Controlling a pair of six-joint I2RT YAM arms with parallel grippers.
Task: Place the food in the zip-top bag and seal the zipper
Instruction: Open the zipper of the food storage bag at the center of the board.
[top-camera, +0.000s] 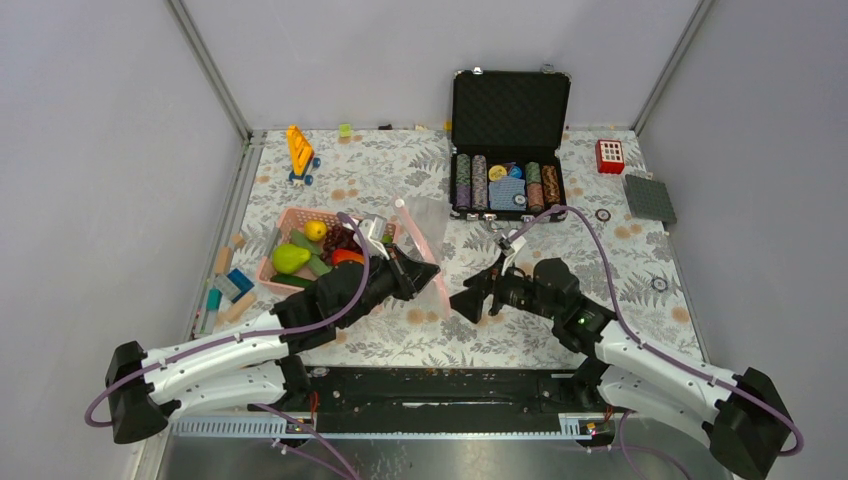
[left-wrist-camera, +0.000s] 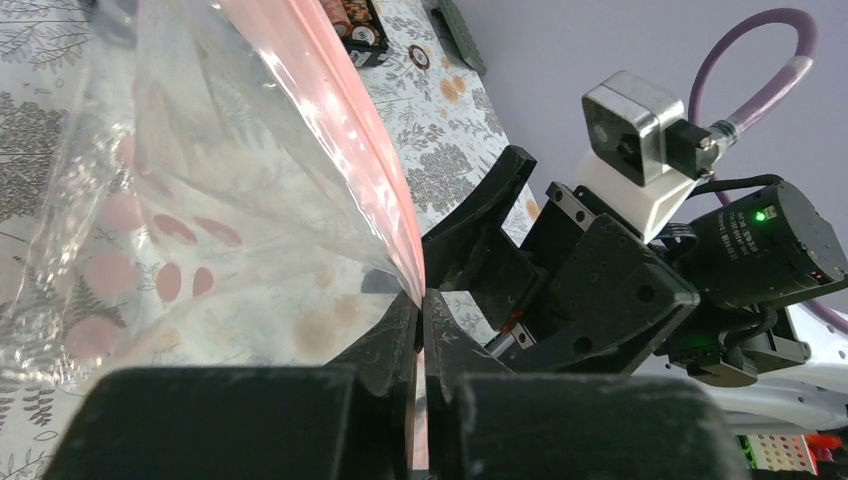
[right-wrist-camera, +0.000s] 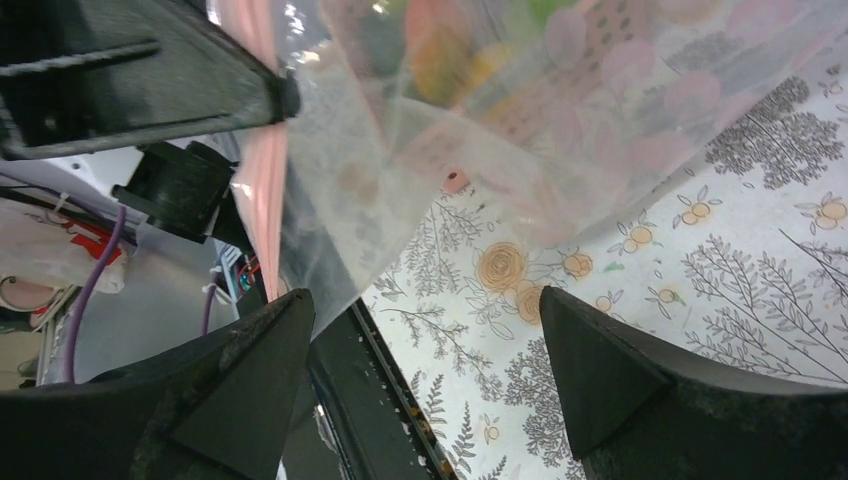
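The clear zip-top bag (top-camera: 425, 225) is held up above the flowered cloth right of the pink basket (top-camera: 283, 222). Its pink zipper (top-camera: 436, 268) runs towards the near side. My left gripper (top-camera: 428, 274) is shut on the middle of the zipper; the wrist view shows the strip (left-wrist-camera: 375, 160) pinched between the closed fingers (left-wrist-camera: 395, 340). My right gripper (top-camera: 466, 303) is open just right of the zipper's near end, with the bag (right-wrist-camera: 480, 130) above and between its fingertips (right-wrist-camera: 285, 325), not touching. The food (top-camera: 316, 248) (green, yellow, purple and red-orange pieces) sits in the basket.
An open black case (top-camera: 510, 140) with poker chips stands at the back. A yellow toy (top-camera: 300, 150), a red block (top-camera: 609, 156) and a grey plate (top-camera: 648, 198) lie along the back and right. Small blocks (top-camera: 225, 285) lie at the left edge.
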